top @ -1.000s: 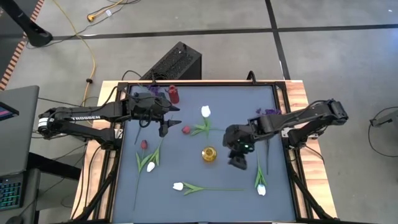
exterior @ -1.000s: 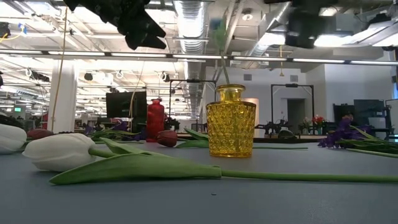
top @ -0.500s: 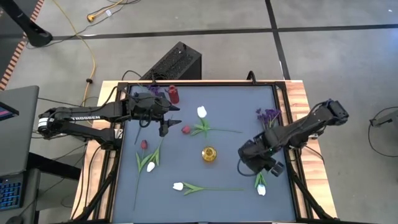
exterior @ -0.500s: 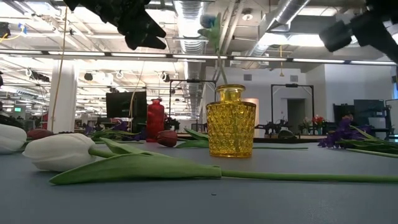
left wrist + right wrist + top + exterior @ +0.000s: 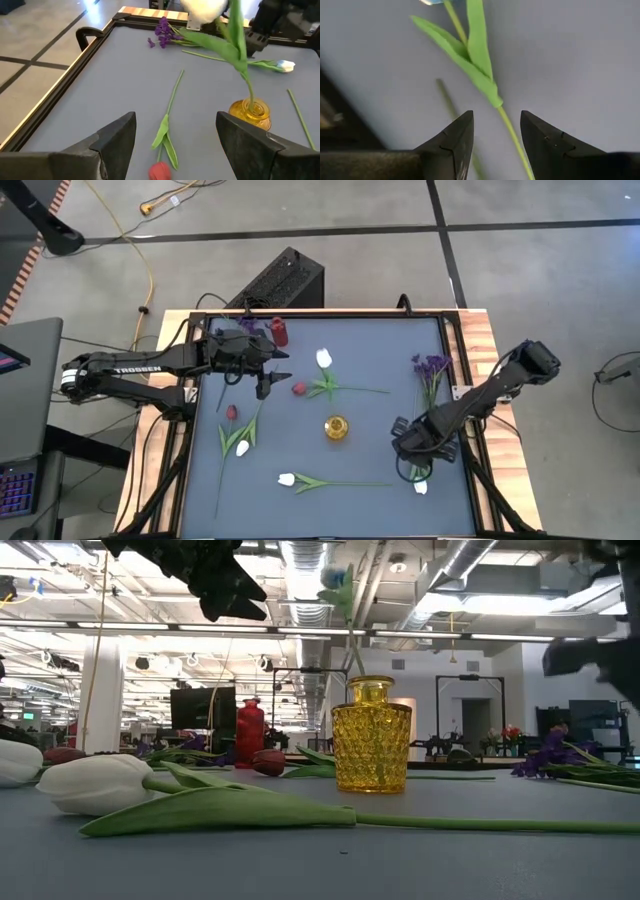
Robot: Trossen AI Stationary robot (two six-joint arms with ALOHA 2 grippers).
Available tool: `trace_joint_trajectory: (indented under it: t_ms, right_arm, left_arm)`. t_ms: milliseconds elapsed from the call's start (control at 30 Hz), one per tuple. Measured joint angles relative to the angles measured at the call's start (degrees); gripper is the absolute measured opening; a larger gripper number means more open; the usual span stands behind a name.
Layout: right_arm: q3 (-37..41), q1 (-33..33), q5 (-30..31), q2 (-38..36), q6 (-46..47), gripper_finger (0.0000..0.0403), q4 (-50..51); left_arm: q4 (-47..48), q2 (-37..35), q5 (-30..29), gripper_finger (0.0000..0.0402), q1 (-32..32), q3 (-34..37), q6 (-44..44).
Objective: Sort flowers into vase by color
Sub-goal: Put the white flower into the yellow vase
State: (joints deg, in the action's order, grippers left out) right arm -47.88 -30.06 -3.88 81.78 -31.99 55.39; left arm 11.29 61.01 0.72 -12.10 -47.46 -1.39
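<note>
A yellow glass vase [image 5: 337, 427] stands mid-table with one white tulip [image 5: 324, 360] upright in it by its stem. My right gripper [image 5: 418, 452] is open and points down over another white tulip [image 5: 420, 487] lying near the right edge. In the right wrist view that tulip's green stem [image 5: 511, 131] runs between the open fingers [image 5: 496, 120], which are clear of it. My left gripper [image 5: 268, 380] waits open above the far left of the mat, over a dark red tulip [image 5: 298, 388]; it also shows in its wrist view [image 5: 175, 130].
A small red vase [image 5: 279, 332] stands at the far left with a purple sprig [image 5: 248, 323] beside it. More purple sprigs [image 5: 432, 365] lie far right. A red tulip [image 5: 231, 412] and two white tulips [image 5: 243, 448] [image 5: 287, 478] lie on the near left. The table frame [image 5: 470, 460] runs just right of my right gripper.
My right gripper has moved from beside the yellow vase toward the table's right and near edges, sinking as it went. It has rolled about its own axis and now points down over the white tulip's stem.
</note>
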Motion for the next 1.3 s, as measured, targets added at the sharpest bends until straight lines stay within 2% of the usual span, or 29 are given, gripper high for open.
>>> trace_joint_trajectory:
  t_ms: [167,367,533,700,1000,1133,1300]
  right_arm:
    - [4.13,-1.4,4.14,0.0,-5.51,0.0187,-6.01]
    - [6.45,-1.44,4.15,0.04,-6.6,0.0187,-6.97]
    - [9.16,-2.04,4.12,0.07,-9.78,0.0176,-12.14]
    - [9.86,-3.49,4.23,0.02,-10.51,0.0138,-13.32]
    - [9.7,-4.35,4.24,0.0,-10.53,0.0022,-13.63]
    - [6.94,-4.37,4.74,0.15,-12.26,0.0017,-12.38]
    - [-0.17,-3.84,5.23,-0.02,-14.83,0.0023,-8.52]
  left_arm:
    - [0.0,0.0,-0.36,0.0263,0.0,0.0,-1.62]
    - [0.0,0.0,-1.31,0.0263,0.0,0.0,-3.18]
    - [0.04,0.0,-1.47,0.0263,0.0,0.0,-4.17]
    - [0.62,0.0,-1.47,0.0263,0.0,0.0,-5.42]
    - [1.88,0.0,-1.5,0.0263,0.0,0.0,-6.91]
    - [1.84,0.0,-1.62,0.0263,0.0,0.0,-7.44]
    - [1.84,0.0,-1.9,0.0263,0.02,0.0,-8.34]
